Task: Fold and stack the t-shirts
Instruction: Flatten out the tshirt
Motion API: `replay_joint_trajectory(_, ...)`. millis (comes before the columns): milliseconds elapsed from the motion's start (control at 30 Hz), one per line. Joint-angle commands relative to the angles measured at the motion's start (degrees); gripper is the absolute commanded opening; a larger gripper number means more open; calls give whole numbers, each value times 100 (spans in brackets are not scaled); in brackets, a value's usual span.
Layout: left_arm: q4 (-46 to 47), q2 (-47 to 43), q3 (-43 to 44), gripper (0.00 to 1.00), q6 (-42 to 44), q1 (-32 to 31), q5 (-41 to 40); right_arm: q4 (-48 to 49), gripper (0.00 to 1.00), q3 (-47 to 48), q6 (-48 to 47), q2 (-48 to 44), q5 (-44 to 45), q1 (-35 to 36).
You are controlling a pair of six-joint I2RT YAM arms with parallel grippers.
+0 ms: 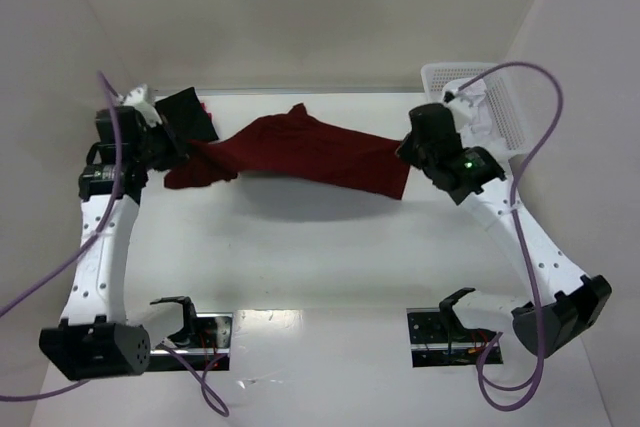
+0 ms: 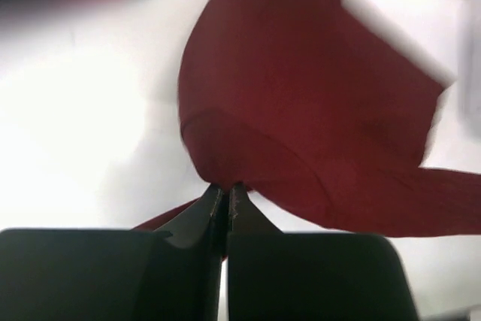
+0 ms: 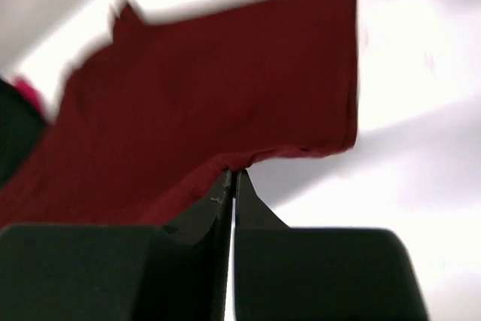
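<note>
Top external view alone takes in the whole maroon t-shirt (image 1: 310, 152), stretched between both arms above the table (image 1: 320, 247) near its far edge. It also shows a folded black t-shirt (image 1: 188, 112) with a sliver of pink t-shirt (image 1: 206, 107) at the far left corner, and a white basket (image 1: 505, 97) at the far right. Left wrist view shows the left gripper (image 2: 227, 192) pressed together on a fold of the maroon cloth, while right wrist view shows the right gripper (image 3: 231, 180) pinching the shirt's edge.

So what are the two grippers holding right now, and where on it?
Both pinch the maroon t-shirt: left gripper on a bunched edge at its left end, right gripper on the edge at its right end.
</note>
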Motion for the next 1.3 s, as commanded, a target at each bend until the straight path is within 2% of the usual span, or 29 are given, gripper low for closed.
replay_joint_trajectory(0,313,-620,994,0,75,45,-177,384,0,1100,-1119,7,315,-144)
replay_joint_trajectory(167,437,-1171,1857,0,75,45,-248,532,0,2055,-1745,-240,198,-144)
replay_joint_trajectory(300,366,-1710,2373,0,127,45,-169,685,0,2233,-2082,-917,122,-144)
replay_joint_trajectory(467,366,-2651,2544,0,-308,45,-222,385,0,2295,-2207,-1761,-74,-144)
replay_joint_trajectory(600,-10,-3270,2991,0,-488,-96,-222,135,0,2419,-2137,-2479,-389,-144)
replay_joint_trajectory(800,-205,-3410,3495,0,-930,-409,-444,-81,0,2585,-2137,-2766,-532,-144)
replay_joint_trajectory(867,-165,-3269,3251,0,-1156,-590,-635,-114,0,2544,-2173,-2667,-362,-144)
replay_joint_trajectory(1000,371,-3007,2053,0,-1261,-896,-731,246,0,1909,-2269,-2179,-82,-144)
replay_joint_trajectory(1200,1288,-2556,412,0,-923,-896,-837,1568,0,178,-2036,-1523,139,-171)
replay_joint_trajectory(1267,1685,-2342,-276,0,-883,-896,-837,2075,0,-280,-1848,-1210,91,-377)
